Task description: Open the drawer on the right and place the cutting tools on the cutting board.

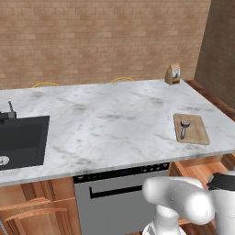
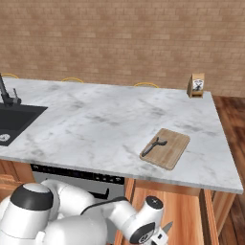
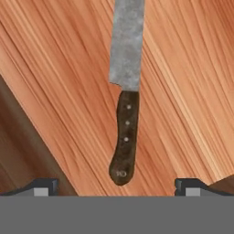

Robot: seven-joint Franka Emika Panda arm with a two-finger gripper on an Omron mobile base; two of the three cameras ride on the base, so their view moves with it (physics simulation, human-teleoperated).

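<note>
Glossy white rounded arm [image 2: 72, 215] with dark joints.

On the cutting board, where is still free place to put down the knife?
The cutting board has bare wood on its right half, toward the counter's right end. Its left part is crowded by the dark utensil. The knife lies in the drawer.

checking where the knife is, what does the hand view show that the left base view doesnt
Hand view: a knife with a dark riveted handle and grey blade lying on the drawer's wooden floor, between the open gripper's fingertips.

Left base view: the marble counter, sink, paper bag, and the cutting board carrying one small dark utensil.

Both: the open drawer, in the left base view at.
</note>
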